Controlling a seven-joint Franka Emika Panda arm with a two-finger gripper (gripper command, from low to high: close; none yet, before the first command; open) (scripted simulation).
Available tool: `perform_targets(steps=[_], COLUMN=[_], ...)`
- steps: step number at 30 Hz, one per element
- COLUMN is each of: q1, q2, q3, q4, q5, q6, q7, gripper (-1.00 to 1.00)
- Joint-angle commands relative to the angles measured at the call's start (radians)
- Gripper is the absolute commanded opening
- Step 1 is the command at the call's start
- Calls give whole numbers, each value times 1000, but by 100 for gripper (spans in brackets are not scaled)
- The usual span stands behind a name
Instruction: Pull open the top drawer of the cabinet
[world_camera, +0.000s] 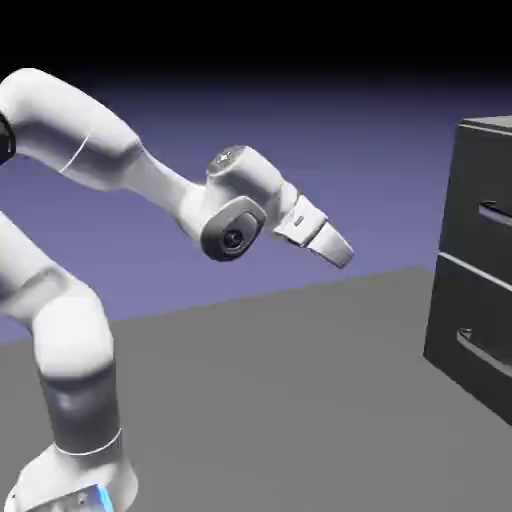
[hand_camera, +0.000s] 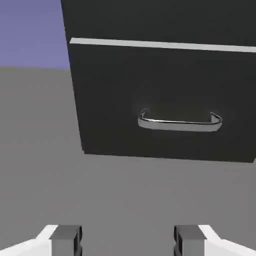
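Two drawer fronts show on the cabinet (world_camera: 480, 270) at the right of the exterior view, and the top drawer (world_camera: 482, 205) sits shut, flush with the body, its grey bar handle (world_camera: 494, 213) only partly in frame at the right edge. The gripper (world_camera: 343, 256) hangs in open air well to the left of the cabinet, angled slightly downward toward it, touching nothing. In the hand view its two grey fingertips (hand_camera: 65, 239) stand apart with bare table (hand_camera: 125, 195) between them, so the jaws are spread and empty.

That hand view is centred on the lower drawer (hand_camera: 165, 100) and the lower handle (hand_camera: 180, 121); the panel above the pale seam (hand_camera: 160, 44) is probably the top drawer, though its handle lies out of that frame.

To do the approach well, the hand should rise until the upper handle, not this lower one, sits between the fingertips. It should then travel level toward the cabinet, keeping the jaws wide and set so that they close across the bar. Close only once the bar is fully between the pads, then pull straight back along the drawer's run; a slanted pull risks slipping off the slim bar.
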Motion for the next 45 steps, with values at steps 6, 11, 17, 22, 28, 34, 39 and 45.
perform_targets(steps=[6,11,17,22,28,34,39,45], q1=[21,39,60,78,99,120,137,159], q2=[76,140,216,280,356,433,496,573], q3=[-36,-67,-103,-133,-170,-206,-236,-273], q4=[96,175,271,350,446,541,621,717], q5=[261,478,739,957,1218,1479,1696,1957], q6=[-34,-63,-97,-126,-160,-194,-223,-257], q7=[-106,-194,-300,-388,-494,-600,-688,-794], gripper=[0,0,0,0,0,0,0,0])
